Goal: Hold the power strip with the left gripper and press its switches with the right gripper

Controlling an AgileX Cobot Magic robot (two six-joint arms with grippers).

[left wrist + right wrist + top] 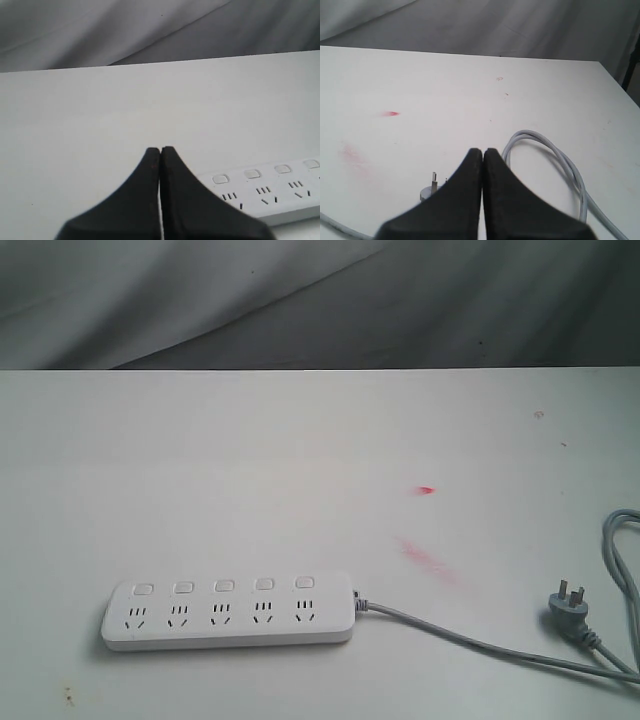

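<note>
Lying near left end effector point(160, 149) (jaws together), power strip point(229, 611); right end effector point(482, 150) likewise.

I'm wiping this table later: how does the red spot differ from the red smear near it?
The red spot is small, vivid and sharp-edged; the red smear is larger, pale and blurry. The red spot lies farther from the power strip than the red smear does. Both stain the white table.

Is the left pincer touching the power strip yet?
Apart. The exterior view shows the power strip alone on the table; the left pincer, shut, is near it but not touching.
</note>
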